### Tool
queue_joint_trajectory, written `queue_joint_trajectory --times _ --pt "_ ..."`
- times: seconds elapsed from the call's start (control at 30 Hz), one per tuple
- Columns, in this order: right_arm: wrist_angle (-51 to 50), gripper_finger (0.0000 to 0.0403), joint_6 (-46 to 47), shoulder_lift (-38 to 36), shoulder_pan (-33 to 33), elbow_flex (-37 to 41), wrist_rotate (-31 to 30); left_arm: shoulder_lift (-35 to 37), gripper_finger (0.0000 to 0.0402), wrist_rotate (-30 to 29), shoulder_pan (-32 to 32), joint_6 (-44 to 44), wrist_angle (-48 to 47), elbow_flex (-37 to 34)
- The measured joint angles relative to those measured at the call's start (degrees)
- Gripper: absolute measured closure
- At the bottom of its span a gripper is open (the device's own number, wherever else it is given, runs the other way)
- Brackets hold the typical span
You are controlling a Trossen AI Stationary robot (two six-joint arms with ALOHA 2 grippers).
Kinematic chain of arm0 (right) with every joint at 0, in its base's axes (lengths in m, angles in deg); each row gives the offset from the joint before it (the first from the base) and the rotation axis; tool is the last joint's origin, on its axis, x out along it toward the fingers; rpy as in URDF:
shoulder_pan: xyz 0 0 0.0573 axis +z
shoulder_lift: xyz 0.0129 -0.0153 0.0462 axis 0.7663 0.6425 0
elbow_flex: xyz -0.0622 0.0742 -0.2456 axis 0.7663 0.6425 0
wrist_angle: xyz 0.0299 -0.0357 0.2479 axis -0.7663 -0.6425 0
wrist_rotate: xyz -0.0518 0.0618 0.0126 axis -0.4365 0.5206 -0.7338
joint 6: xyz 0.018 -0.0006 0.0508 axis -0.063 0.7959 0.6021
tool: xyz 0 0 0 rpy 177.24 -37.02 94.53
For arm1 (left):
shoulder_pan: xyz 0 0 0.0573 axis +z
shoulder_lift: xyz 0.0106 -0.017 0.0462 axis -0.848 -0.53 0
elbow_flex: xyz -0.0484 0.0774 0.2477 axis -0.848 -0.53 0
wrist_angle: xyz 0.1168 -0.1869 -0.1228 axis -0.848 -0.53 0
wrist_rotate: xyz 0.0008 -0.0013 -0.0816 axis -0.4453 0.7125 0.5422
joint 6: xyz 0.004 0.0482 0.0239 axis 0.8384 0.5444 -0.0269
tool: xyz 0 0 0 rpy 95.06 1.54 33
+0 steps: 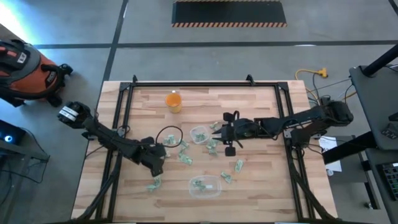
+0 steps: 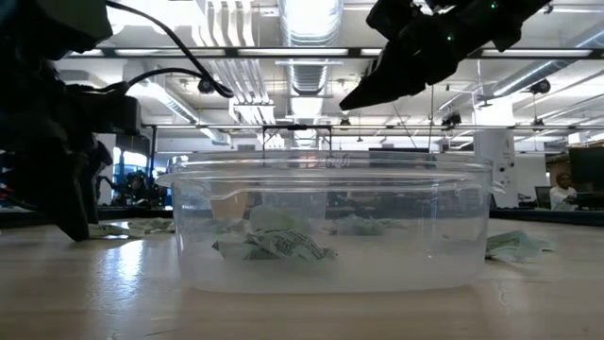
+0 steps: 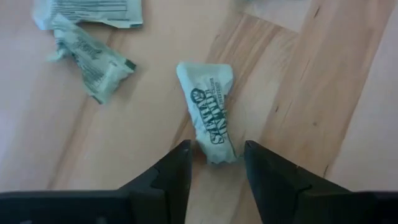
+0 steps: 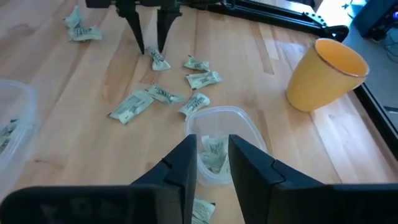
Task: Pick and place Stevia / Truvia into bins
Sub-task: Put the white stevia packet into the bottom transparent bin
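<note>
The left gripper (image 3: 215, 155) is down at the table with its fingers partly open, straddling one end of a sachet (image 3: 208, 112) that lies flat on the wood; the tips stand either side of it and whether they touch it cannot be told. The right gripper (image 4: 212, 158) hangs above the small cup (image 4: 227, 127), fingers a narrow gap apart; nothing shows between them. The sachets are small crumpled pale green-and-white paper packets with dark print. Most are scattered on the table (image 1: 261, 186) between the two arms, with a loose cluster (image 4: 165, 93) near the left gripper and a few more beside the cup. The cup holds a couple of sachets. The tub (image 2: 330, 227), at the front edge of the table, holds a few crumpled ones (image 2: 274, 246). An orange cup (image 1: 173, 101) stands apart toward the far side.
</note>
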Motion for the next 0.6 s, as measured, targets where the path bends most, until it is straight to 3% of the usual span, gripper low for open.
queue_joint_trajectory --times 0.37,0.6 --pt "-0.1 0.0335 2.4 -2.7 0.2 4.1 -0.1 0.3 0.0393 0.5 0.4 4.5 0.9 0.2" --pt "-0.1 0.0335 5.5 -3.0 0.2 7.5 -1.0 0.3 0.0398 0.3 0.3 6.7 0.8 1.0"
